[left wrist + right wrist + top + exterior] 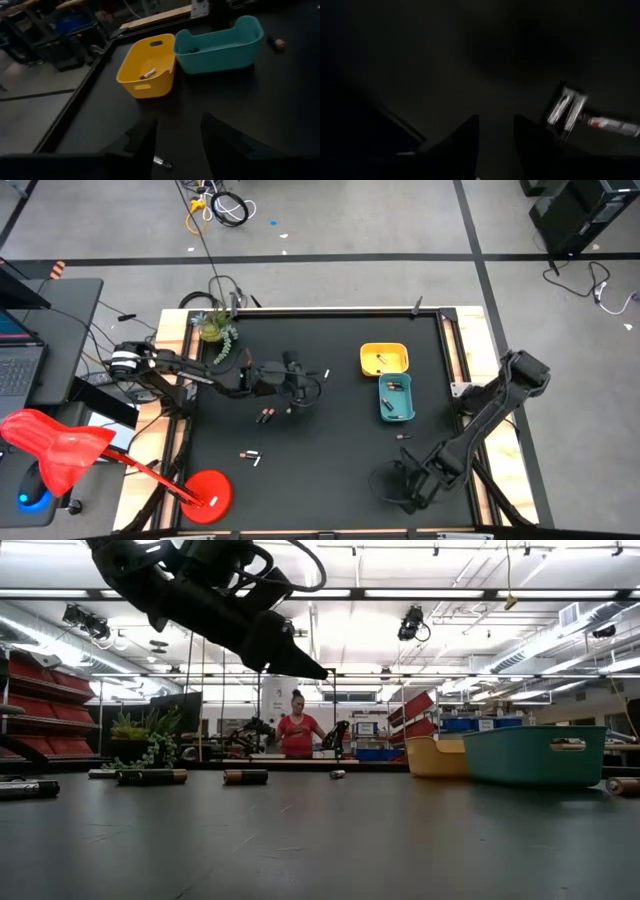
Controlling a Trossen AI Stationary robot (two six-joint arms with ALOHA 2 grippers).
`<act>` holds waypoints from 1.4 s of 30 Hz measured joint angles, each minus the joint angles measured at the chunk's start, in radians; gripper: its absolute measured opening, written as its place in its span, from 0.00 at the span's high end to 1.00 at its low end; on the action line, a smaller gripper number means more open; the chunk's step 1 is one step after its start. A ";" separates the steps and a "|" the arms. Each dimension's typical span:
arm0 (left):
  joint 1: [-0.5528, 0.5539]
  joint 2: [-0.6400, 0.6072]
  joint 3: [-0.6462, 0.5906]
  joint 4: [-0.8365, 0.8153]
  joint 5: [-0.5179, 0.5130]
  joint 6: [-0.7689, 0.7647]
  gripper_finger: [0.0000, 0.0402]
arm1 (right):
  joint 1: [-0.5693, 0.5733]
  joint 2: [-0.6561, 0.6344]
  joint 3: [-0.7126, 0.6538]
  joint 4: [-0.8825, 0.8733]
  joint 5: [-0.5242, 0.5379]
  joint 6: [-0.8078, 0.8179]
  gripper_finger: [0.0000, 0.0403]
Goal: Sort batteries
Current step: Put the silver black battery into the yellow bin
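Note:
Batteries lie scattered on the black table: a dark pair, two more, a pale one and one near the teal tray. The yellow tray holds a battery. My left gripper hovers open above mid-table, pointing toward the trays, nothing between its fingers. A pale battery lies on the table below it. My right gripper stands open over the near right of the table, pointing down and holding nothing.
A small plant stands at the far left corner. A red stand sits at the near left edge. Raised rails border the table. A person stands in the room beyond. Blurred pale streaks show near my right gripper.

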 joint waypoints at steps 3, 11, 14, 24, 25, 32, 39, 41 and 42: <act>0.003 0.000 0.000 0.000 0.027 0.008 0.61 | 0.012 0.028 0.020 -0.003 -0.020 0.076 0.68; -0.001 0.000 0.000 0.013 0.049 0.028 0.61 | 0.014 0.044 0.034 -0.106 -0.047 0.181 0.68; -0.001 0.000 0.000 0.011 0.078 0.027 0.61 | 0.014 0.044 0.032 -0.158 -0.049 0.199 0.68; -0.001 0.000 0.000 -0.016 0.096 0.029 0.61 | 0.020 0.044 0.032 -0.171 0.008 0.236 0.68; 0.000 0.000 0.000 -0.021 0.096 0.029 0.61 | 0.021 0.044 0.030 -0.170 0.016 0.241 0.68; 0.001 0.000 0.000 -0.031 0.096 0.029 0.61 | 0.032 0.044 0.000 -0.147 0.047 0.245 0.68; 0.001 0.000 0.000 -0.035 0.092 0.032 0.61 | 0.057 0.044 -0.005 -0.146 0.078 0.259 0.68; 0.001 0.000 0.000 -0.038 0.083 0.032 0.61 | 0.074 0.044 -0.005 -0.135 0.128 0.278 0.68; 0.001 0.000 -0.002 -0.038 0.080 0.032 0.61 | 0.085 0.044 -0.005 -0.128 0.155 0.293 0.68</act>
